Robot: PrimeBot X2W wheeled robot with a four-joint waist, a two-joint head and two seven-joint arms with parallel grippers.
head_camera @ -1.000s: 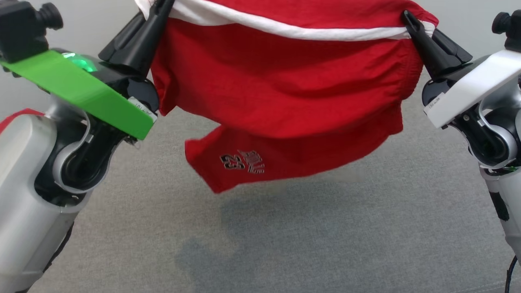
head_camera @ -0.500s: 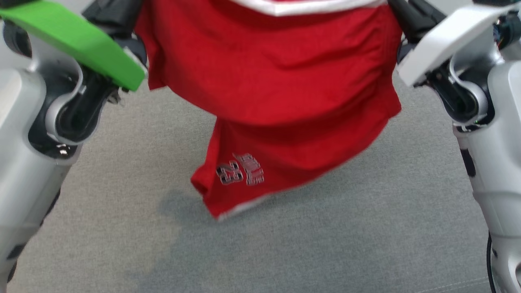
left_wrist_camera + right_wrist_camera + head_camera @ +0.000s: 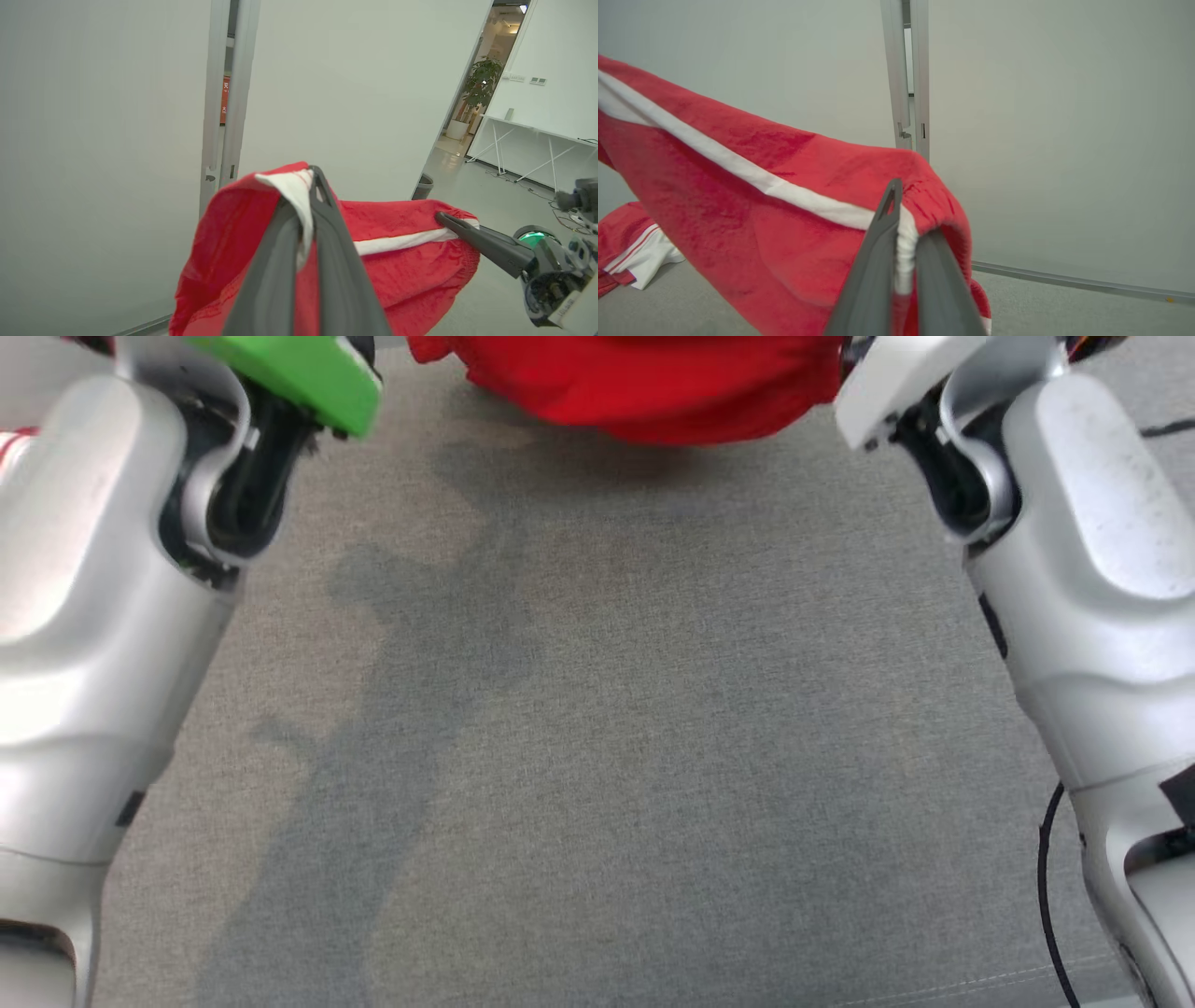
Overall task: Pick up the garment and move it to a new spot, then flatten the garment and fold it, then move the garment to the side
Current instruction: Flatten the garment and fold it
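I see the garment (image 3: 752, 196) as soft red cloth, matt and faintly fuzzy, with a smoother white band (image 3: 738, 170). The surface (image 3: 597, 756) under it is grey fabric, coarse-woven and dull. The forearm shells (image 3: 84, 616) look like smooth silvery plastic with a soft sheen. The green plate (image 3: 299, 369) is matt plastic, and the dark fingers (image 3: 336, 261) are smooth and matt.

Past our left gripper (image 3: 302, 193) we see a wall (image 3: 350, 93); right of it, a bin (image 3: 423, 185), plant (image 3: 481, 81) and table (image 3: 537, 133).
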